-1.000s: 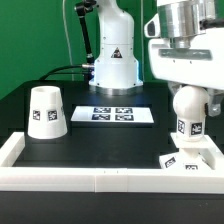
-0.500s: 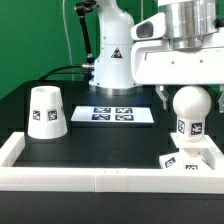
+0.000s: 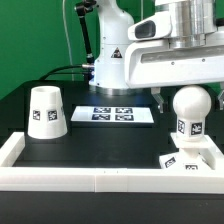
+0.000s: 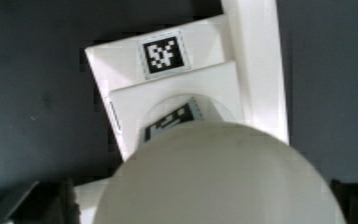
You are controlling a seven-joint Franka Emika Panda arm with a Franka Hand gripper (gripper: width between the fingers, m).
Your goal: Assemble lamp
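The round-headed bulb stands upright on the small square base at the exterior view's right, against the white rail. The tapered shade stands alone, wide end down, at the exterior view's left. My gripper hangs just above the bulb's head, open and holding nothing. A dark finger shows on each side of the head. In the wrist view the bulb's head fills the near part between my spread fingers, with the tagged base beneath it.
The marker board lies flat on the black table between the shade and the bulb. A raised white rail borders the table's front and sides. The arm's own pedestal stands behind the marker board.
My gripper has shifted slightly at the same height over the bulb's head, which now shows fully. The bulb, base and shade have not moved.
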